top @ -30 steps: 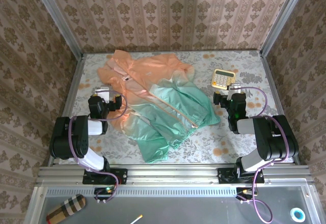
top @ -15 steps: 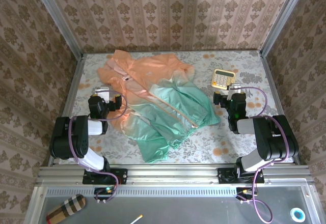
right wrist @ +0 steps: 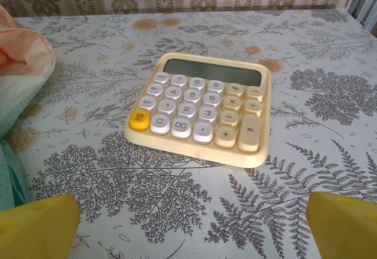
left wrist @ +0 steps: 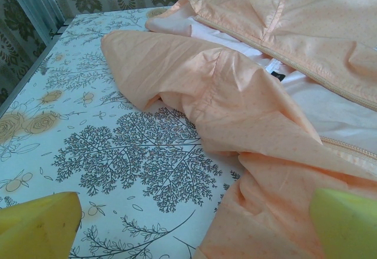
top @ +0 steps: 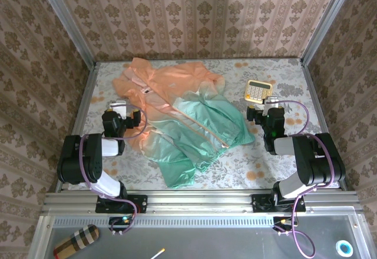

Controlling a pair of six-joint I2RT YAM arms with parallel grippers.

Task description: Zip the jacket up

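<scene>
The jacket (top: 182,115) lies spread and crumpled on the patterned table, peach-orange at the far left and mint green toward the near right. It lies open, its zipper (top: 197,123) running slantwise down the front. My left gripper (top: 119,109) sits low at the jacket's left edge. In the left wrist view this gripper (left wrist: 194,229) is open, its yellow fingertips (left wrist: 35,223) wide apart over bare table and the peach fabric (left wrist: 253,94). My right gripper (top: 271,105) rests right of the green hem. In its own view it (right wrist: 191,229) is open and holds nothing.
A cream calculator (right wrist: 200,112) lies on the table just ahead of the right gripper, also seen beside the jacket's right side (top: 258,90). A fold of the jacket (right wrist: 20,65) shows at the left of the right wrist view. Metal frame posts (top: 88,85) and wallpapered walls enclose the table.
</scene>
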